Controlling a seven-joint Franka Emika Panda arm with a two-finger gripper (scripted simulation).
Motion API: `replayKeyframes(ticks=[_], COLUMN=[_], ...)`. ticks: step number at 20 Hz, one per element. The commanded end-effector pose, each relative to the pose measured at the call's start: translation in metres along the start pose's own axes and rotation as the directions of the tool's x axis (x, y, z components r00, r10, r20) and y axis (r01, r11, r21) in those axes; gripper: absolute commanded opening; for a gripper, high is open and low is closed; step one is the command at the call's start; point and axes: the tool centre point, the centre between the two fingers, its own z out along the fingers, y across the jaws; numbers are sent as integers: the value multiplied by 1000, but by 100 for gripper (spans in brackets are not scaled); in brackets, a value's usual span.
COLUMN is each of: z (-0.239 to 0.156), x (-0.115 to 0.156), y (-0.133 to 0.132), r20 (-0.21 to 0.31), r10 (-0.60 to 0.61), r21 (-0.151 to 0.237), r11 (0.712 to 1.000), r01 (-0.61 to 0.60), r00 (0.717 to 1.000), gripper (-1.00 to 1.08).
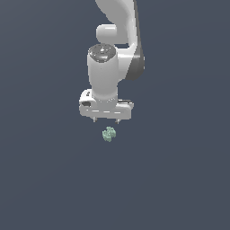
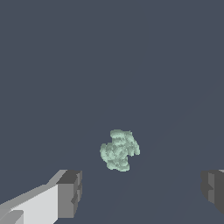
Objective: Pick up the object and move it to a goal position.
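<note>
a flat, plain dark slate-blue surface (image 1: 49, 179) fills both views, with no edge or seam showing. a small pale mint-green lumpy clump (image 1: 108, 134) appears to lie directly on it, alone; contact is hard to confirm.

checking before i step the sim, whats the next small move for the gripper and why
Probably a short move straight down. The gripper is open and hangs above the pale green clump without touching it. In the wrist view the clump sits between the two fingers but beyond their tips, so the fingers need to drop around it before they shut.
</note>
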Motion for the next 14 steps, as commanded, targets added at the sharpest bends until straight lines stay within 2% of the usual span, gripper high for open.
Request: replayKeyframes(ticks=[1, 8, 14], z=[4, 25, 52], x=[-1, -5, -11], y=[0, -2, -4], r20=[1, 9, 19], r10=[24, 146, 301], r21=[2, 8, 11], r11=[1000, 989, 953], r01=[-24, -146, -301], r00=[1000, 989, 953], gripper=[100, 100, 100])
